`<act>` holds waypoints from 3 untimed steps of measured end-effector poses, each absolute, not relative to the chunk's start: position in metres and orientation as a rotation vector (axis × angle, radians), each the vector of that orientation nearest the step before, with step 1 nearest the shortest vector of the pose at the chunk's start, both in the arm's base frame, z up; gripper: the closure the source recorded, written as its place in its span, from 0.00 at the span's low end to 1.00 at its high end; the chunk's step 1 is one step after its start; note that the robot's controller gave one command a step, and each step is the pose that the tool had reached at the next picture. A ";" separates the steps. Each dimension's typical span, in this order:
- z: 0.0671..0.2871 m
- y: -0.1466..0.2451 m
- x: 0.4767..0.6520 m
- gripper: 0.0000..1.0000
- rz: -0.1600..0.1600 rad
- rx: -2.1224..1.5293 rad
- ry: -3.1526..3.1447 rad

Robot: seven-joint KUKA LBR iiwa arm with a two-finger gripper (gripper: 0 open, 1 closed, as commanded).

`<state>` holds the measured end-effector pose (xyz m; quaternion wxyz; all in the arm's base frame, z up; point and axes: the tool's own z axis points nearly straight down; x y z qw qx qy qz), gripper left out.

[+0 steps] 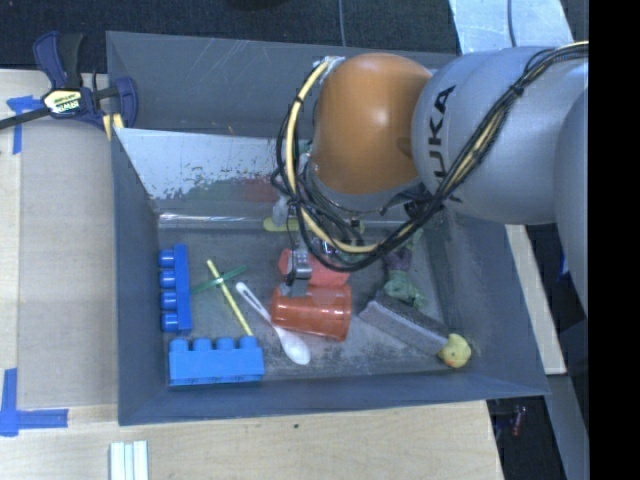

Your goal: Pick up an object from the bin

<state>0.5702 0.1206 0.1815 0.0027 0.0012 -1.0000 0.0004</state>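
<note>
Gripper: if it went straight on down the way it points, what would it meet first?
Probably the orange-red cup lying on its side mid-bin; the gripper hangs just over its upper edge. Depth is unclear from above, so it may already touch. The white spoon lies beside the cup, off that line.

I see the gripper (pixel 298 276) low in the middle of the bin (pixel 130 268), just over an orange-red cup (pixel 312 314) lying on its side, a white spoon (pixel 280 336) beside it, a narrow blue brick (pixel 175 288) by the left wall, a wider blue brick (pixel 216 360) in the near left corner
</note>
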 end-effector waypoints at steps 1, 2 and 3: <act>0.186 0.120 0.571 0.00 -0.001 0.001 -3.143; 0.168 0.122 0.574 0.00 0.000 0.335 -3.128; 0.122 0.065 0.602 0.00 -0.001 0.007 -3.144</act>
